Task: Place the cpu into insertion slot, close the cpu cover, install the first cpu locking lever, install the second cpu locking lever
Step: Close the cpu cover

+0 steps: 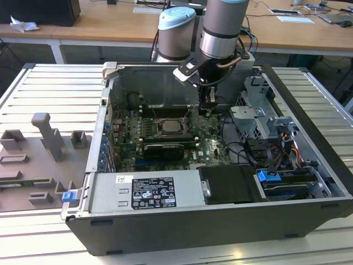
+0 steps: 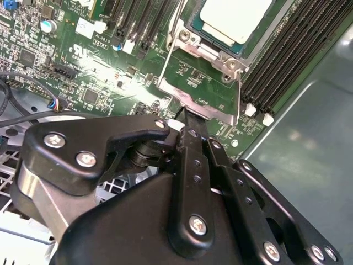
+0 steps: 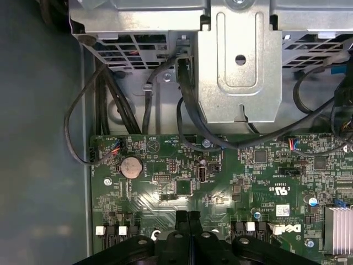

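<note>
The open black computer case (image 1: 182, 232) on the slatted grey metal surface (image 1: 44, 88) is seen whole in the exterior view, from above one side, angled downward at moderate distance. The green circuit board (image 1: 212, 146) inside is shared with both wrist views, which are taken close beside the black-fingered hand (image 2: 187, 118). The second wrist view is aimed past the hand at the square silver-rimmed insertion slot (image 2: 188, 40). The first wrist view is aimed the opposite way, toward the silvery sheet-metal drive cage (image 3: 240, 61).
</note>
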You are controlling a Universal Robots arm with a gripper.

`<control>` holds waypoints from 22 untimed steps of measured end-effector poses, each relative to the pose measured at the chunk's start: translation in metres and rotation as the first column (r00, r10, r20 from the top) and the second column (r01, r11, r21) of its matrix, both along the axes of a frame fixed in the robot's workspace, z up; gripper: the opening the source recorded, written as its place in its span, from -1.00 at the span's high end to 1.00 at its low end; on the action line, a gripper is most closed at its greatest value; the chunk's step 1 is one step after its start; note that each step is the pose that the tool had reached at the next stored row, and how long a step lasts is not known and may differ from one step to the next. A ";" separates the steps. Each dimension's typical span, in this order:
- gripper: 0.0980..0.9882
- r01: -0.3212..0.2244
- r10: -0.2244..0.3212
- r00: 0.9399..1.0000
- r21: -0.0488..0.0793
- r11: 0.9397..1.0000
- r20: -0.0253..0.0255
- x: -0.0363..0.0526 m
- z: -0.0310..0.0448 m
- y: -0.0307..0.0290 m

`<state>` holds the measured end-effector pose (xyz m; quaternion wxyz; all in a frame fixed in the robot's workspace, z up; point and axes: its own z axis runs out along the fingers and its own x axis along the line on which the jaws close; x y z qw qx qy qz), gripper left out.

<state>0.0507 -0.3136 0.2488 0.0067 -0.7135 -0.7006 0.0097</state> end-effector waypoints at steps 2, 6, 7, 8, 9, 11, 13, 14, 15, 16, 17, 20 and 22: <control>0.98 0.000 0.000 1.000 0.000 1.000 0.000 -0.0005 0.0000 0.0000; 0.98 0.000 0.000 1.000 0.000 1.000 0.000 -0.0021 0.0000 0.0000; 0.98 0.000 0.000 1.000 0.000 1.000 0.000 -0.0024 0.0000 0.0000; 0.98 0.000 0.000 1.000 0.000 1.000 0.000 -0.0027 0.0000 0.0000; 0.98 0.000 0.000 1.000 0.000 1.000 0.000 -0.0029 0.0000 0.0000; 0.98 0.000 0.000 1.000 0.000 1.000 0.000 -0.0034 0.0000 0.0000; 0.98 0.000 0.000 1.000 0.000 1.000 0.000 -0.0037 0.0000 0.0000; 0.98 0.000 0.000 1.000 0.000 1.000 0.000 -0.0039 0.0000 0.0000; 0.98 0.000 0.000 1.000 0.000 1.000 0.000 -0.0041 0.0000 0.0000; 0.98 0.000 0.000 1.000 0.000 1.000 0.000 -0.0043 0.0000 0.0000; 0.98 0.000 0.000 1.000 0.000 1.000 0.000 -0.0045 0.0000 0.0000; 0.98 0.000 0.000 1.000 0.000 1.000 0.000 -0.0053 0.0000 0.0000; 0.98 0.000 0.000 1.000 0.000 1.000 0.000 -0.0058 0.0000 0.0000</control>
